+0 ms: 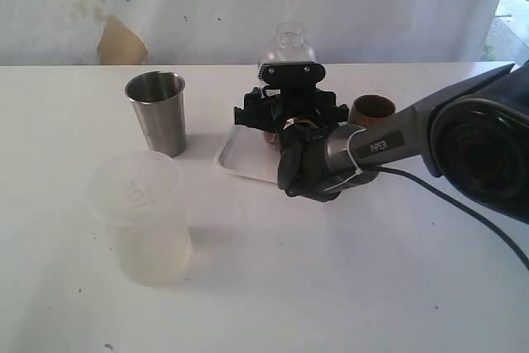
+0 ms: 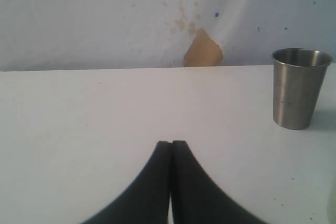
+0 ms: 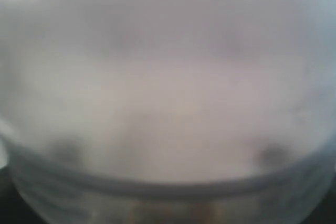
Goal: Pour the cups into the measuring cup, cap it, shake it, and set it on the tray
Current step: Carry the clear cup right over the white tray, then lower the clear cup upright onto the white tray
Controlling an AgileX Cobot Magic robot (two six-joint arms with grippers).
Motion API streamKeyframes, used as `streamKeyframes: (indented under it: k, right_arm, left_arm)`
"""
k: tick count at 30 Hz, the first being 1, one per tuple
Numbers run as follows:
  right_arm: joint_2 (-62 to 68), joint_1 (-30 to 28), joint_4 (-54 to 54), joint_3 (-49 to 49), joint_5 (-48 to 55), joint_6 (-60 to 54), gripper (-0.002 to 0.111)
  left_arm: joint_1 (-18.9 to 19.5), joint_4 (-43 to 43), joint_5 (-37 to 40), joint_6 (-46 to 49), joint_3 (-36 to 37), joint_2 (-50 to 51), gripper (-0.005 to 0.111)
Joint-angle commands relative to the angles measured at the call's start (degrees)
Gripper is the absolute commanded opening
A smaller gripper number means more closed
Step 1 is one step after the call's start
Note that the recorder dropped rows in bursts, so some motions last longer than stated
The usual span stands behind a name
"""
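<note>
Frosted cup point(image 1: 140, 212) stands nearest us. Right gripper point(image 1: 289, 88), arm stretched across over the tray point(image 1: 240, 159), clasps the measuring cup point(image 1: 289, 43). Only the left wrist view gives us the left gripper point(image 2: 171, 145), fingers closed, empty.

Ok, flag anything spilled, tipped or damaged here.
Nothing spilled or tipped: the steel tumbler, frosted cup and wooden cup stand upright on a dry table. A torn-looking tan patch, stains and specks mar the back wall. The measuring cup is mostly hidden.
</note>
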Motion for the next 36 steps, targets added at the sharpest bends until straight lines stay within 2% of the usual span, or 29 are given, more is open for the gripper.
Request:
streamKeyframes:
  k: [1,12,17,23,25,28,30,32,34,36]
  right_arm:
    - [0.01,-0.59,-0.53,-0.41,-2.35,-0.24,0.000]
    - [0.01,-0.59,0.40,-0.41,0.74,-0.38,0.000]
    - [-0.10,-0.59,0.64,-0.41,6.52,-9.49,0.000]
    - [-0.10,-0.59,-0.50,-0.41,5.99,-9.26,0.004]
    - [-0.10,-0.59,-2.15,-0.41,5.72,-9.26,0.012]
    - [-0.10,-0.59,-3.76,-0.41,6.14,-9.26,0.040]
    - [-0.10,-0.59,-3.47,-0.41,6.22,-9.26,0.063]
    - [-0.10,-0.59,-3.47,-0.41,6.56,-9.26,0.082]
    - [-0.20,-0.59,-3.82,-0.41,6.74,-9.26,0.091]
    - [-0.18,-0.59,-3.80,-0.41,6.99,-9.26,0.093]
  left_arm:
    - [0.04,-0.74,-0.76,-0.12,0.25,-0.31,0.000]
    - [0.04,-0.74,-0.76,-0.02,0.25,-0.31,0.000]
    - [0.04,-0.74,-0.76,-0.02,0.25,-0.31,0.000]
    - [0.04,-0.74,-0.76,-0.02,0.25,-0.31,0.000]
    - [0.04,-0.74,-0.76,-0.02,0.25,-0.31,0.000]
    - [0.04,-0.74,-0.76,-0.02,0.25,-0.31,0.000]
    - [0.04,-0.74,-0.76,-0.02,0.25,-0.31,0.000]
    - [0.04,-0.74,-0.76,-0.02,0.25,-0.31,0.000]
    - [0.04,-0.74,-0.76,-0.02,0.25,-0.31,0.000]
    - [0.04,-0.74,-0.76,-0.02,0.25,-0.31,0.000]
